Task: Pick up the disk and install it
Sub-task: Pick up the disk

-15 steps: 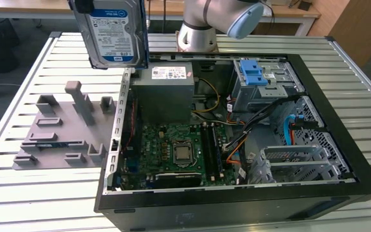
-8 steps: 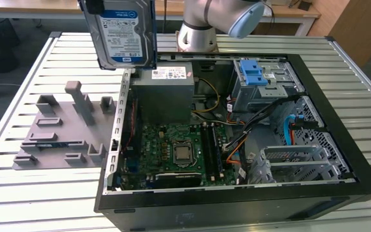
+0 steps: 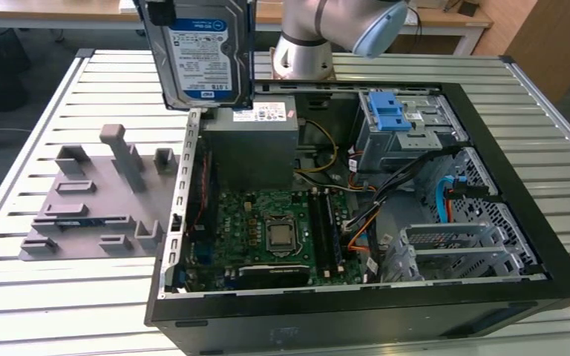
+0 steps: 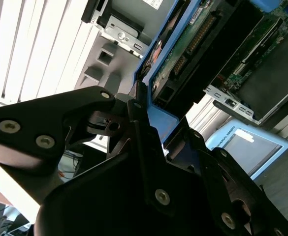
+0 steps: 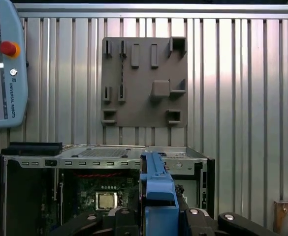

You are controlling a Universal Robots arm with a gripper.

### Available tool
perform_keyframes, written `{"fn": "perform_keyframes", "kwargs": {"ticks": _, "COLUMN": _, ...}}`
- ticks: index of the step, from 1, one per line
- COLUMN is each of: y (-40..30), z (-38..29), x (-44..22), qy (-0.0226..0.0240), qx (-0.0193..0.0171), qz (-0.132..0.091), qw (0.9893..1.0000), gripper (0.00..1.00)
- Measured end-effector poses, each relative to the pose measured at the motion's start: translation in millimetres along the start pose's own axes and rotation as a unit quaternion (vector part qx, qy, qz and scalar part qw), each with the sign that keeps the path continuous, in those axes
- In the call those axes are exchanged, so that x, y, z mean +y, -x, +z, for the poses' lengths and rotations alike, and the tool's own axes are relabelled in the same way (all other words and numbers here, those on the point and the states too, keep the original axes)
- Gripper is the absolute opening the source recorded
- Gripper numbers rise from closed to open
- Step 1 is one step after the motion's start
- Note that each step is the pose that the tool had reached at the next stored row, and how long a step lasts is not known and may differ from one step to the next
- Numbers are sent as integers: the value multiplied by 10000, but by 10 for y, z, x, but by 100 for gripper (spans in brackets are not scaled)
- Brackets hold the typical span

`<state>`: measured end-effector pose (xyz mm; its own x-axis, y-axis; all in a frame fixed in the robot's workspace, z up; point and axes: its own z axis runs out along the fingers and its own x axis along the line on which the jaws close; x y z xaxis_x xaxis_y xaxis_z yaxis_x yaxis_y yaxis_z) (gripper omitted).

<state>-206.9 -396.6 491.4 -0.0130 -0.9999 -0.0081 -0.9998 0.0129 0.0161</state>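
Note:
The disk [image 3: 201, 55] hangs upright in the air, its blue-and-white label facing the exterior camera, above the back corner of the open computer case [image 3: 522, 185] on the exterior view's left. In the second wrist view my gripper [image 4: 146, 115] is shut on the disk's blue carrier rail [image 4: 171, 125], with the drive's green circuit board [image 4: 183, 54] beyond it. In the first wrist view the blue carrier [image 5: 158, 189] stands between the black fingers [image 5: 203, 221], above the case. The metal drive cage [image 3: 399, 122] with two blue tabs sits at the case's back right.
A grey power supply [image 3: 255, 148] sits just below the disk, and the motherboard [image 3: 275, 230] lies in the case's middle with cables to its right. A grey fixture plate [image 3: 87, 200] lies on the slatted table left of the case. A teach pendant [image 5: 1, 64] rests on the table.

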Motion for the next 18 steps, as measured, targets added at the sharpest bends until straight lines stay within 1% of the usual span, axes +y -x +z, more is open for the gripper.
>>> {"fn": "perform_keyframes", "kwargs": {"ticks": 1, "y": -9, "z": 0, "x": -12, "qy": -1, "qx": -9, "qz": 0, "qw": 10000, "gripper": 36}}
{"fn": "perform_keyframes", "kwargs": {"ticks": 5, "y": -33, "z": -1, "x": -63, "qy": 1, "qx": -99, "qz": -1, "qw": 10000, "gripper": 36}}
{"fn": "perform_keyframes", "kwargs": {"ticks": 6, "y": -39, "z": -1, "x": -76, "qy": 1, "qx": -118, "qz": -1, "qw": 9999, "gripper": 36}}
{"fn": "perform_keyframes", "kwargs": {"ticks": 7, "y": -47, "z": -2, "x": -89, "qy": 1, "qx": -129, "qz": -2, "qw": 9999, "gripper": 36}}
{"fn": "perform_keyframes", "kwargs": {"ticks": 15, "y": -128, "z": -3, "x": -159, "qy": 1, "qx": -134, "qz": 5, "qw": 9999, "gripper": 36}}
{"fn": "perform_keyframes", "kwargs": {"ticks": 18, "y": -158, "z": -4, "x": -195, "qy": 1, "qx": -136, "qz": 5, "qw": 9999, "gripper": 36}}
